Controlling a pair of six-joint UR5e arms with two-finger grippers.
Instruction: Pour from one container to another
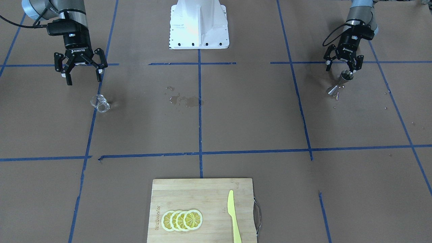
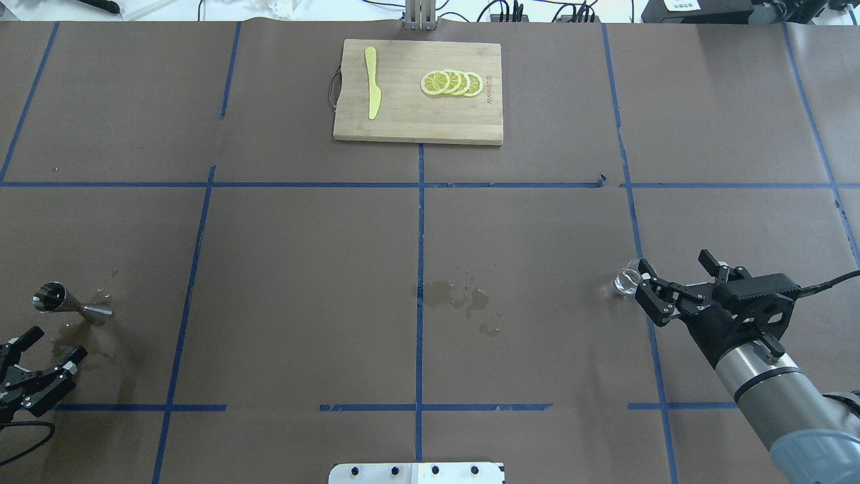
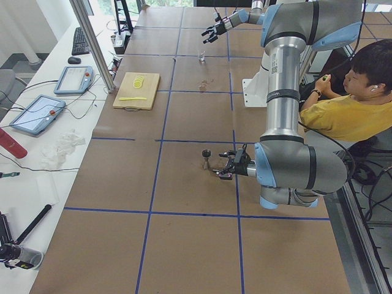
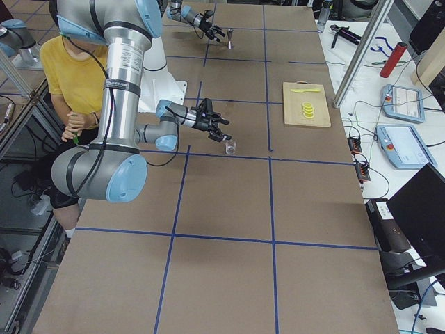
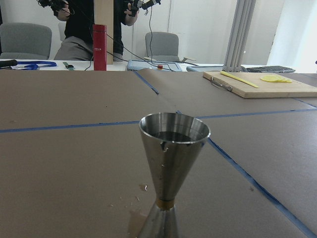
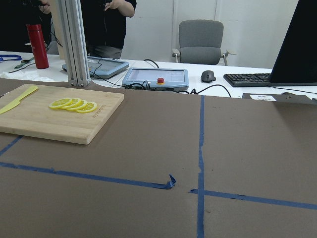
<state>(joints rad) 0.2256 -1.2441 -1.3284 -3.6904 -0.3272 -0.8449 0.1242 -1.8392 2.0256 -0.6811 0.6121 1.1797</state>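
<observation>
The clear glass cup [image 1: 100,103] stands on the brown table, just in front of and below my right gripper [image 1: 83,75], which hangs open and holds nothing. From overhead the cup [image 2: 628,279] sits beside one finger of the right gripper [image 2: 673,263]. The steel jigger [image 1: 340,83] stands upright just in front of my left gripper [image 1: 341,69], which is also open and apart from it. The left wrist view shows the jigger [image 5: 171,163] close up, with dark liquid in its top cone. The cup does not appear in the right wrist view.
A spill [image 2: 458,296] wets the table's middle, and a damp patch [image 2: 70,336] lies by the jigger. A wooden cutting board [image 2: 416,117] with lemon slices [image 2: 451,83] and a yellow knife [image 2: 371,91] lies at the far edge. The white robot base [image 1: 199,25] is between the arms.
</observation>
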